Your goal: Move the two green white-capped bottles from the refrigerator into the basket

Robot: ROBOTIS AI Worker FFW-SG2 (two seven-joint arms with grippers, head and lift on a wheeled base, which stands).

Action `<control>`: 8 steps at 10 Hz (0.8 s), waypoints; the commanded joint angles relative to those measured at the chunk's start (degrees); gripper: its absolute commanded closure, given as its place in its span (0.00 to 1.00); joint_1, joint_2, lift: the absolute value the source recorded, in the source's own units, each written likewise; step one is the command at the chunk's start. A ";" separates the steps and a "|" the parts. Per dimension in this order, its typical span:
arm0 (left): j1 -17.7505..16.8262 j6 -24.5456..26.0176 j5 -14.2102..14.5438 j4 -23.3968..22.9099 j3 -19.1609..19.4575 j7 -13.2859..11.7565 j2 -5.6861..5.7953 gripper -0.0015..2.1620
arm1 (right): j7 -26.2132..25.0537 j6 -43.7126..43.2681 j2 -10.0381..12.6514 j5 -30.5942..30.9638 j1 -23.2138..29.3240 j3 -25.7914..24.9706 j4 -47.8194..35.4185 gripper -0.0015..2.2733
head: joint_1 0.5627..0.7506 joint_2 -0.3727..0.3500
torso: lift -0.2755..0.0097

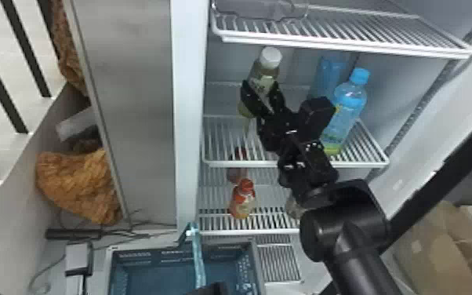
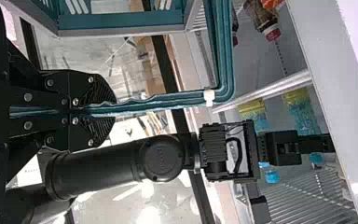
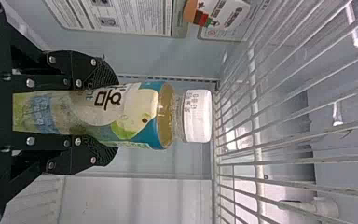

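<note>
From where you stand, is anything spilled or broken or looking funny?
Nothing stands out. The right pincer grips a white-capped bottle, the left pincer holds the basket handle, and a blue-capped bottle stands on the shelf. I see no spill or break.

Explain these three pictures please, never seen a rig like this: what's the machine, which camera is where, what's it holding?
It's a robot with two black arms. One picture is from its head, looking down into an open refrigerator; the other two are from its wrists, turned on their side.

The right hand holds a green white-capped bottle, one finger on each side, inside the refrigerator. On the middle wire shelf are blue-capped bottles, with a red-capped bottle on the shelf below.

The left hand is closed on the handle of the blue-green basket, which sits low in front of the refrigerator. That basket is where the white-capped bottles should go.
</note>
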 commanded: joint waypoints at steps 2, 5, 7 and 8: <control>0.22 -0.11 0.01 -0.03 0.11 0.00 -0.10 0.55 | 0.73 2.84 -0.26 -0.52 3.92 -0.60 -6.57 0.39 | 0.70 0.28 | 0.95; 0.36 -0.11 0.01 -0.03 0.45 -0.09 -0.10 0.55 | 1.96 6.50 -1.05 -1.09 8.85 -1.40 -15.29 0.39 | 0.70 0.28 | 0.95; 0.36 -0.11 0.01 -0.03 0.45 -0.27 -0.10 0.55 | 2.58 10.01 -1.40 -1.66 12.22 -2.08 -21.20 0.39 | 0.70 0.28 | 0.95; 0.36 -0.11 0.01 -0.03 0.45 -0.09 -0.10 0.55 | 2.84 12.68 -1.75 -1.54 14.61 -2.31 -25.98 0.39 | 0.70 0.28 | 0.95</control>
